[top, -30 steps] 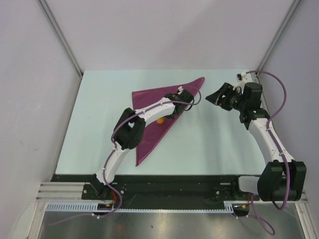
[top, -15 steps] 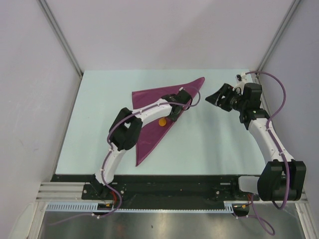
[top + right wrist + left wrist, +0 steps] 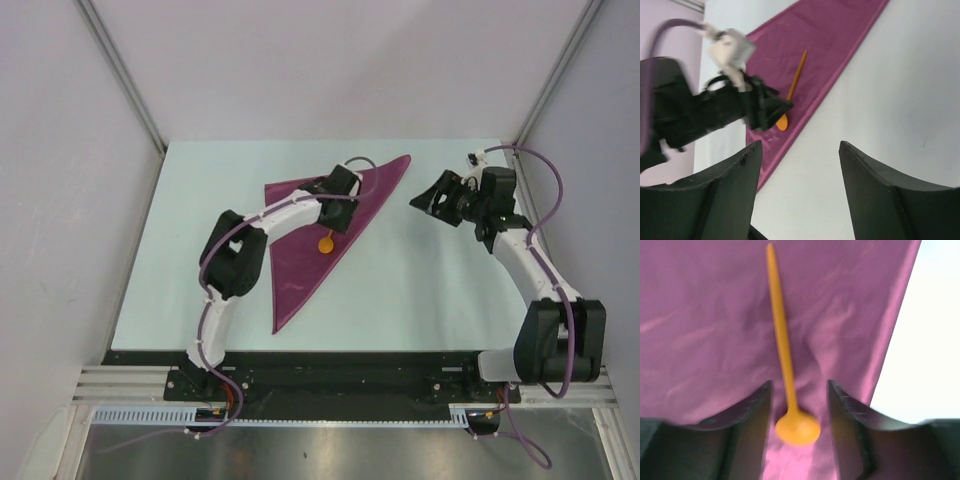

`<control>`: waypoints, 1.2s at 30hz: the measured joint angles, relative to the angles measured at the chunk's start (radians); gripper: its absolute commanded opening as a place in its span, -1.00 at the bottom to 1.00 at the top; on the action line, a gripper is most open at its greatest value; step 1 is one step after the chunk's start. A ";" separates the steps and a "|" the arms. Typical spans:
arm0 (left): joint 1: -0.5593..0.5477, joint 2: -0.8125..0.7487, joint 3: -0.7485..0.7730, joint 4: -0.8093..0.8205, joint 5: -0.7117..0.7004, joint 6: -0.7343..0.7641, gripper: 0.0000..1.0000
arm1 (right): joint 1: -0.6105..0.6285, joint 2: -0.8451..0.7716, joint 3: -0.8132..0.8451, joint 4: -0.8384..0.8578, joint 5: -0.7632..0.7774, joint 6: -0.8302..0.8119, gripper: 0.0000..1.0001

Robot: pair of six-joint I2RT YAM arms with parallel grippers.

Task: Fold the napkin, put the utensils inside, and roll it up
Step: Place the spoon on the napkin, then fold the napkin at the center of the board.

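top view, worktop [image 3: 190, 260]: pale surface; it carries the cloth, and both arms reach out over it.
top view, napkin [image 3: 298, 275]: plum cloth folded into a long triangle, left of centre; one tip points far right, another points toward the near edge.
top view, orange spoon [image 3: 326, 243]: lies on the napkin close to its right edge; only the round bowl shows, and the handle is hidden under the left arm's wrist.
top view, left gripper [image 3: 334, 224]: hangs over the napkin just far of the bowl; its jaw spacing cannot be read from here.
top view, right gripper [image 3: 420, 199]: raised over bare worktop to the right of the napkin and apart from it.
left wrist view, left gripper: released; the two dark fingers [image 3: 750, 435] stand apart with the spoon's bowl between them; cloth shows on each side of the bowl, so neither finger touches it.
left wrist view, orange spoon: flat on the napkin, bowl nearest the camera, thin straight handle running away from it.
left wrist view, napkin: fills most of the view, lightly creased; its edge slants down the right side with bare worktop beyond.
right wrist view, right gripper: released, jaws wide, nothing held; mostly worktop shows between them.
right wrist view, orange spoon: on the napkin, bowl beside the tip of the left gripper, handle lying toward the cloth's far right tip.
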 measured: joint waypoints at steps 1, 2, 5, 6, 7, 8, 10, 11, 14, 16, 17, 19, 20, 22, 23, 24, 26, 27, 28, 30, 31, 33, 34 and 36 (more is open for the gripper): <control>0.012 -0.027 -0.031 0.011 0.023 -0.007 0.33 | 0.000 0.029 0.003 0.008 0.002 -0.002 0.34; 0.025 -0.057 -0.061 0.022 0.046 -0.015 0.43 | 0.000 0.061 0.009 0.012 0.006 -0.004 0.33; 0.067 -0.161 -0.125 0.037 0.105 -0.037 0.59 | 0.000 0.179 0.046 0.020 0.010 -0.017 0.29; 0.084 -0.199 -0.143 0.049 0.127 -0.043 0.61 | 0.000 0.225 0.069 0.024 0.010 -0.020 0.29; 0.103 -0.241 -0.164 0.058 0.146 -0.048 0.64 | 0.000 0.264 0.090 0.032 0.010 -0.021 0.28; 0.122 -0.286 -0.186 0.063 0.167 -0.051 0.68 | 0.000 0.320 0.124 0.047 0.010 -0.021 0.28; 0.163 -0.369 -0.229 0.079 0.204 -0.057 0.71 | 0.000 0.404 0.176 0.070 0.010 -0.021 0.27; 0.193 -0.423 -0.260 0.087 0.233 -0.058 0.73 | 0.000 0.448 0.207 0.086 0.009 -0.018 0.26; 0.270 -0.533 -0.331 0.104 0.285 -0.058 0.76 | 0.000 0.593 0.335 0.122 0.004 -0.011 0.25; 0.318 -0.586 -0.378 0.110 0.306 -0.056 0.77 | 0.000 0.691 0.431 0.149 0.002 0.003 0.23; 0.337 -0.604 -0.401 0.114 0.314 -0.053 0.77 | 0.000 0.736 0.474 0.154 -0.001 0.010 0.22; 0.364 -0.628 -0.442 0.121 0.325 -0.048 0.77 | -0.005 0.812 0.548 0.171 -0.005 0.029 0.21; 0.374 -0.635 -0.460 0.122 0.334 -0.046 0.77 | -0.010 0.857 0.590 0.175 -0.008 0.038 0.20; 0.395 -0.639 -0.485 0.123 0.347 -0.039 0.78 | -0.021 0.933 0.667 0.177 -0.008 0.056 0.19; 0.403 -0.639 -0.492 0.123 0.354 -0.037 0.77 | -0.029 0.967 0.703 0.174 -0.006 0.063 0.19; 0.411 -0.639 -0.498 0.124 0.363 -0.034 0.77 | -0.036 1.001 0.736 0.172 -0.004 0.069 0.19; 0.427 -0.639 -0.503 0.129 0.377 -0.031 0.78 | -0.045 1.051 0.790 0.169 0.000 0.078 0.18; 0.437 -0.639 -0.504 0.134 0.389 -0.031 0.78 | -0.052 1.080 0.821 0.166 0.003 0.082 0.18; 0.443 -0.639 -0.505 0.136 0.396 -0.031 0.78 | -0.056 1.099 0.841 0.166 0.004 0.086 0.17; 0.462 -0.639 -0.505 0.146 0.422 -0.031 0.78 | -0.064 1.135 0.885 0.174 -0.004 0.108 0.15; 0.471 -0.639 -0.505 0.149 0.434 -0.032 0.78 | -0.066 1.150 0.908 0.175 -0.002 0.116 0.15; 0.487 -0.639 -0.505 0.153 0.452 -0.032 0.78 | -0.066 1.181 0.952 0.179 -0.002 0.132 0.15; 0.491 -0.639 -0.505 0.154 0.456 -0.032 0.79 | -0.065 1.201 0.981 0.179 -0.003 0.139 0.15; 0.503 -0.639 -0.508 0.160 0.468 -0.032 0.79 | -0.062 1.246 1.055 0.172 -0.005 0.154 0.14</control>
